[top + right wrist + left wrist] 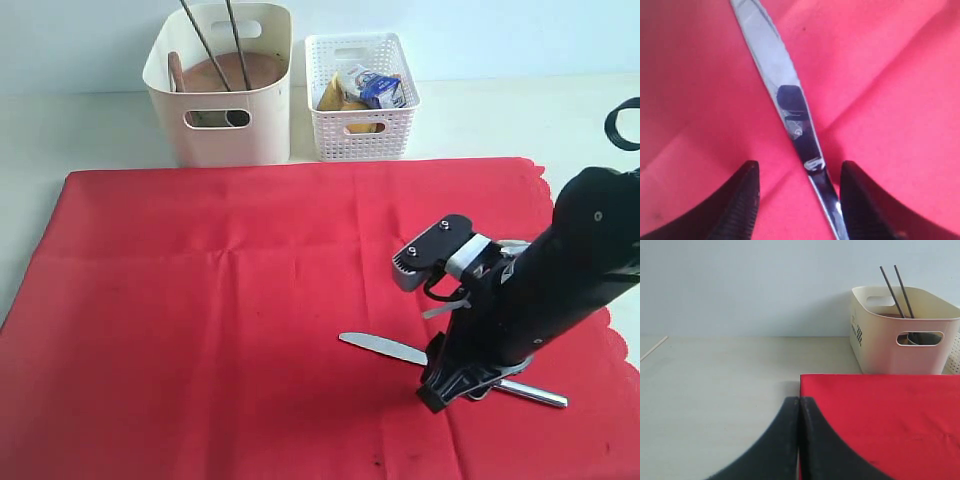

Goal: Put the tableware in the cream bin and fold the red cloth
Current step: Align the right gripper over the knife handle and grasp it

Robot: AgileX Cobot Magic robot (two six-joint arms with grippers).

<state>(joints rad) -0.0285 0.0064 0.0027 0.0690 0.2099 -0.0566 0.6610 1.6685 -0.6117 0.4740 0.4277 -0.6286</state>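
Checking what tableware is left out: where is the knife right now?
In the exterior view the knife lies flat on the red cloth, right of centre, straddled by the open right hand.

Illumination: bright, even, diffuse in all three views.
Shadows: soft and faint on the red cloth (200, 300).
Glare: steel table knife (767, 55) blade mirrors white light and a dark patch.
Focus: right claw (799, 167) soft-edged; exterior view sharp.
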